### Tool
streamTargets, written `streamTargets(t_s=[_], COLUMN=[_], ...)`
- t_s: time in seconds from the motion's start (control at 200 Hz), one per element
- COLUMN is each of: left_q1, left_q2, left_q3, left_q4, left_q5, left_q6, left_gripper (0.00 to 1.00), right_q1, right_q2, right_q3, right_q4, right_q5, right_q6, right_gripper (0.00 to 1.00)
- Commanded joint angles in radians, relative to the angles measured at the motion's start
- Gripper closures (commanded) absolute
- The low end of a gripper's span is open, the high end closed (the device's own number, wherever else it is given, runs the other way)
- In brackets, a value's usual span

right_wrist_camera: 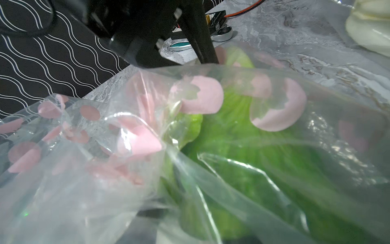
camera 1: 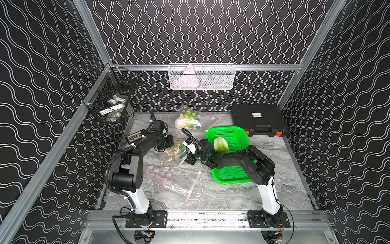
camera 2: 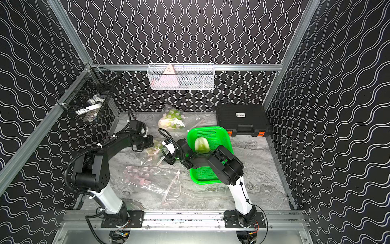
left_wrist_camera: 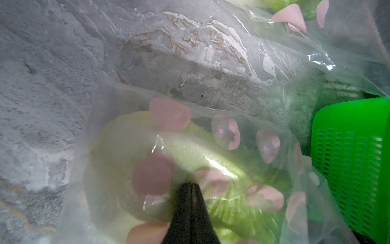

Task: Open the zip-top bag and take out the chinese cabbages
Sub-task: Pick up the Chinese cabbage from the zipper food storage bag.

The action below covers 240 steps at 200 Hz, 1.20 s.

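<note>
Desk [camera 1: 242, 196]: basket [camera 1: 223, 128] holds one cabbage [camera 1: 221, 145]. Far bag [camera 1: 190, 119] full, flat bag [camera 1: 168, 179] looks empty. Mid bag [camera 1: 176, 153], between the arms, has a bagged cabbage [left_wrist_camera: 130, 160] inside.

Left tool [left_wrist_camera: 190, 187] closed, seemingly pinching the film. Right tool [camera 1: 188, 162] at the mouth; open or closed, cannot tell.

Advice: keep the pinch firm, take the leafy end, draw toward the basket, avoid snagging film.

Grey marbled bench [camera 1: 274, 169], and it's busy. Black case [camera 1: 257, 118] is parked in the far right corner, and the green basket [camera 1: 229, 173] sits just in front of it. A far bag [camera 1: 190, 119] lies against the back wall. The middle bag [camera 1: 176, 151] is bunched at centre, just left of the basket. The flat bag [camera 1: 168, 179] is spread out near the front.
</note>
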Motion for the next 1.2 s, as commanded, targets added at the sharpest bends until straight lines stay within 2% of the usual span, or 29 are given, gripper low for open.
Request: streamTargets(t_s=[0.0, 0.445, 0.866, 0.951, 1.041, 1.196], left_q1=[-0.004, -0.003, -0.003, -0.003, -0.003, -0.003], left_q2=[0.004, 0.007, 0.014, 0.014, 0.015, 0.018], left_q3=[0.003, 0.003, 0.004, 0.004, 0.004, 0.001], left_q4=[-0.083, -0.083, -0.081, -0.081, -0.079, -0.072], left_q5=[0.005, 0.004, 0.005, 0.006, 0.010, 0.022], left_q6=[0.022, 0.021, 0.020, 0.020, 0.015, 0.006], left_gripper=[1.00, 1.00, 1.00, 1.00, 1.00, 1.00], right_q1=[-0.008, -0.078, -0.093, -0.095, -0.095, -0.095], right_q2=[-0.011, -0.043, -0.040, -0.036, -0.029, -0.008], right_q3=[-0.008, -0.097, -0.085, -0.074, -0.067, -0.067], right_q4=[0.013, 0.117, 0.122, 0.123, 0.141, 0.209], right_q5=[0.035, -0.015, -0.018, -0.034, -0.081, -0.148], right_q6=[-0.022, 0.044, 0.042, 0.042, 0.033, 0.087], right_gripper=[0.57, 0.63, 0.64, 0.63, 0.57, 0.54])
